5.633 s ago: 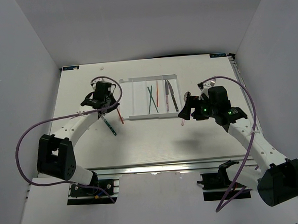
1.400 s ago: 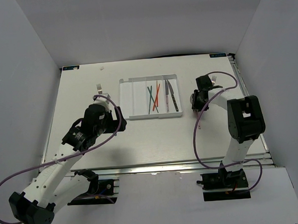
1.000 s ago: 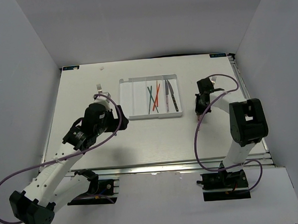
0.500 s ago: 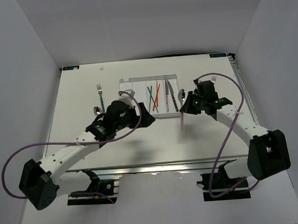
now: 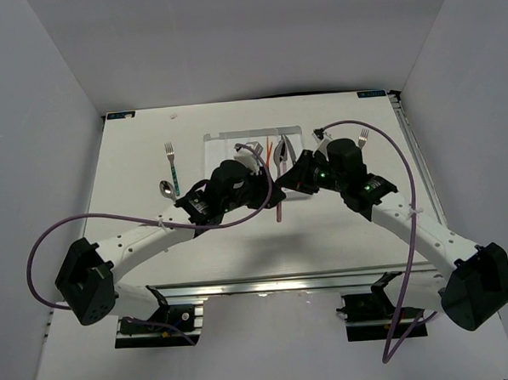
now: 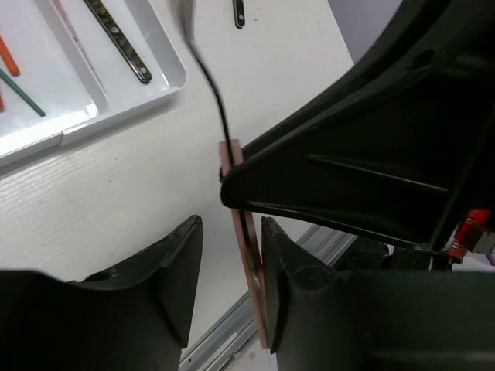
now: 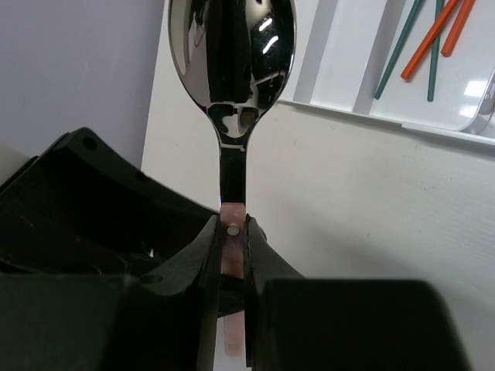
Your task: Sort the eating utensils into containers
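- The right gripper (image 7: 232, 241) is clamped on the pink-handled spoon (image 7: 232, 54). Its two fingers pinch the top of the pink handle, just below the silver neck.
- The spoon is in the air, not in any compartment. In the top view its pink handle (image 5: 279, 210) hangs toward the near side, over the bare table (image 5: 324, 229) just near the near rim of the white tray (image 5: 216, 149).
- The left gripper (image 6: 230, 243) has its jaws partly open, one finger on either side of the same pink handle lower down. One finger (image 6: 282, 270) lies at the handle and a gap shows before the other, so it is not clamped.
- The two grippers meet nose to nose at the middle of the table, at the tray's near edge. The left arm reaches in from the left and the right arm from the right.
- Teal chopsticks (image 7: 398, 54) and orange chopsticks (image 7: 433, 31) lie together in one compartment of the tray, partly crossed.
- A dark-handled knife (image 6: 116, 35) lies in the compartment at the tray's near right corner, beside the chopsticks' compartment.
- On the table left of the tray lies a teal-handled fork (image 5: 171, 158). A second spoon (image 5: 165, 188) lies just near it.
- Another fork (image 5: 364, 136) lies on the table right of the tray, near the right arm's purple cable (image 5: 397, 148).
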### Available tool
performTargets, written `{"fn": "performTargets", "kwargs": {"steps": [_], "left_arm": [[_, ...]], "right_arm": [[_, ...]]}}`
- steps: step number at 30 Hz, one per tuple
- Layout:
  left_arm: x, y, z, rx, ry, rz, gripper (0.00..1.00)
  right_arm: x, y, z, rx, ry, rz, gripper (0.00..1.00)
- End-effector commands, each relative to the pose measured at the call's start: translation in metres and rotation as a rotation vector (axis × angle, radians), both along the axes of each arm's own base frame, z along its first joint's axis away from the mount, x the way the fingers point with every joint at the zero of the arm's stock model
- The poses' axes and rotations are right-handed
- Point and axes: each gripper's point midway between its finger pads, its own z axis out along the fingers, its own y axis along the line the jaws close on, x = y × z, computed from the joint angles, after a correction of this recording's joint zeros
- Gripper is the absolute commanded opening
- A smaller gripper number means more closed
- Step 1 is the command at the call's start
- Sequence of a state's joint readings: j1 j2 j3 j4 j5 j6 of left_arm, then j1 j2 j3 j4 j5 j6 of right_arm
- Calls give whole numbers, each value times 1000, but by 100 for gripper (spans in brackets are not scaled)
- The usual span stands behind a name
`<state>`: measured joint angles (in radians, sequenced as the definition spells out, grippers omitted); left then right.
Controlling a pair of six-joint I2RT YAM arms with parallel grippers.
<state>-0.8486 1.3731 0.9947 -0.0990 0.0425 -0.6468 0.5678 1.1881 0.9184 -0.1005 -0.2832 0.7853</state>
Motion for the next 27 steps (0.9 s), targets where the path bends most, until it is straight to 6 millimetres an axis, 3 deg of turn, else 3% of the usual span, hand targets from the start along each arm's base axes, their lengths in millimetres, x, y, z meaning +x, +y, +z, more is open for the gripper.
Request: {"fn": "performTargets", "kwargs": {"steps": [1, 3, 4, 6, 8, 9, 10, 11, 14, 18, 19, 20, 21, 22, 23, 24, 25, 26, 27], "left_arm": [[1, -10, 14, -34, -28, -27, 44], [0, -10, 13, -37, -29, -30, 31], [1, -11, 14, -37, -31, -31, 14], [4, -9, 14, -19, -36, -18, 0], [6, -2, 7, 26, -26, 5, 0], [18, 7, 8, 61, -44, 75, 0], [25, 15, 4, 91, -41, 112, 0], [30, 27, -5, 136, -15, 141, 0], [57, 61, -27, 216, 50, 235, 0], [103, 110, -49, 322, 98, 374, 0], [116, 112, -44, 331, 84, 387, 0], [123, 116, -62, 374, 118, 396, 0], [132, 119, -67, 394, 127, 407, 0], [146, 120, -58, 400, 114, 413, 0], [155, 120, -61, 416, 119, 416, 0], [169, 120, -68, 448, 132, 428, 0], [169, 123, -85, 480, 165, 424, 0], [183, 118, -75, 463, 146, 432, 0], [190, 118, -91, 484, 175, 433, 0]], "right_arm": [[2, 9, 34, 80, -62, -4, 0], [0, 13, 33, 79, -57, 12, 0], [-1, 14, 31, 81, -53, 16, 0], [0, 15, 30, 83, -54, 15, 0], [3, 11, 30, 68, -60, -3, 24], [10, 4, 29, 49, -67, -40, 39], [12, -4, 25, 19, -53, -62, 78], [16, -13, 26, 10, -57, -88, 88], [34, -58, 28, -14, -66, -204, 89], [39, -99, 33, -49, -109, -288, 89], [38, -103, 34, -58, -115, -292, 89], [37, -108, 33, -83, -122, -293, 89], [36, -110, 32, -94, -121, -290, 89], [35, -111, 31, -104, -118, -288, 89], [33, -113, 28, -117, -111, -285, 89], [33, -114, 25, -131, -114, -279, 89], [32, -114, 24, -137, -114, -276, 89], [30, -115, 23, -143, -114, -271, 89], [29, -116, 21, -155, -116, -266, 89]]}}
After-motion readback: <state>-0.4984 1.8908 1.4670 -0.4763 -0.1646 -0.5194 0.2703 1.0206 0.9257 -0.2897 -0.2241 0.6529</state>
